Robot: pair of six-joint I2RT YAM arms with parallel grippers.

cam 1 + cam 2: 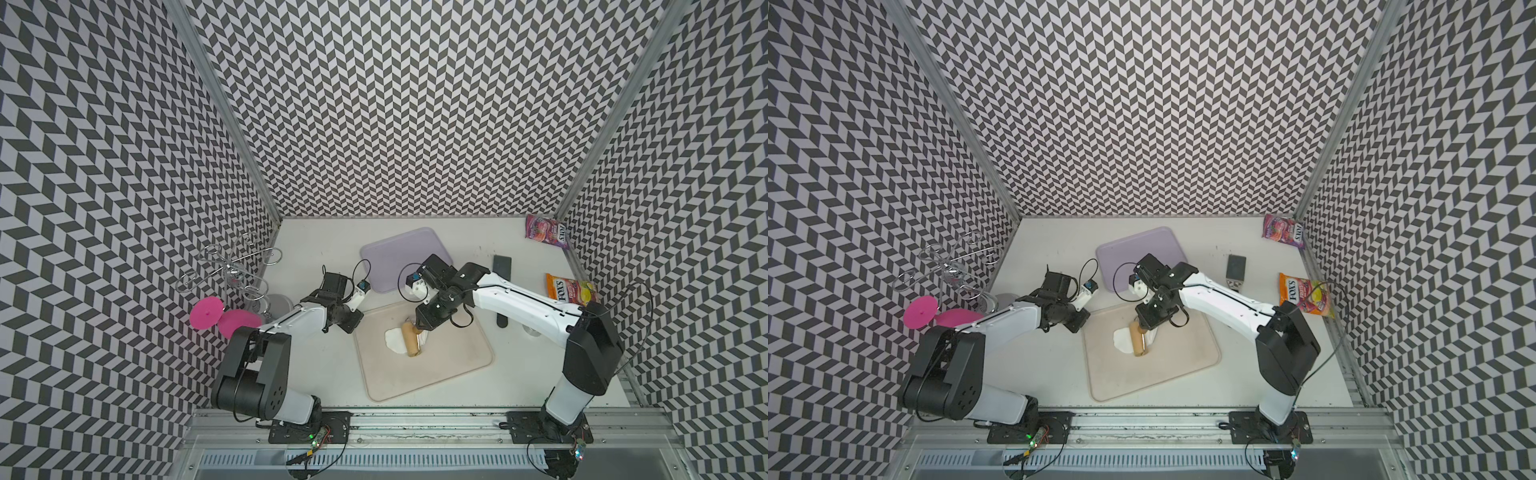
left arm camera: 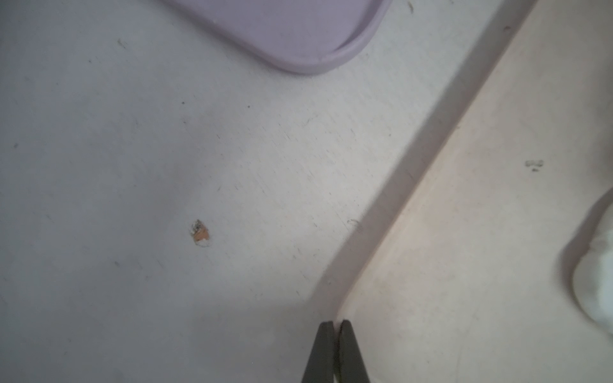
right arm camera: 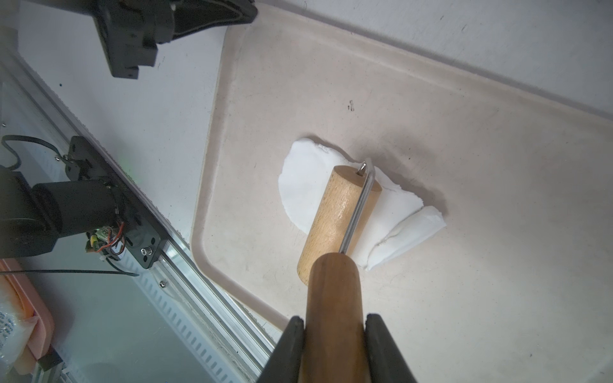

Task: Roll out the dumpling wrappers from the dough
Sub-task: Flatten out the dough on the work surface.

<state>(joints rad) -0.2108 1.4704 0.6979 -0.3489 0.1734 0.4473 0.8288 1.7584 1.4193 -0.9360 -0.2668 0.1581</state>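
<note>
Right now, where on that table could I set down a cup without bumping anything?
Bare: the table strip between purple tray and purple candy bag, and the beige tray's near half, in front of the dough. Crowded: mid-tray, where the right gripper holds the roller and the left gripper is by its corner.

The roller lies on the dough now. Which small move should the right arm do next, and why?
Probably push the wooden roller a little toward the folded flap of the dough. The right gripper is shut on the roller, which rests mid-sheet; one side looks flat, the flap side is doubled over. The left gripper, shut, sits at the beige tray's corner.
</note>
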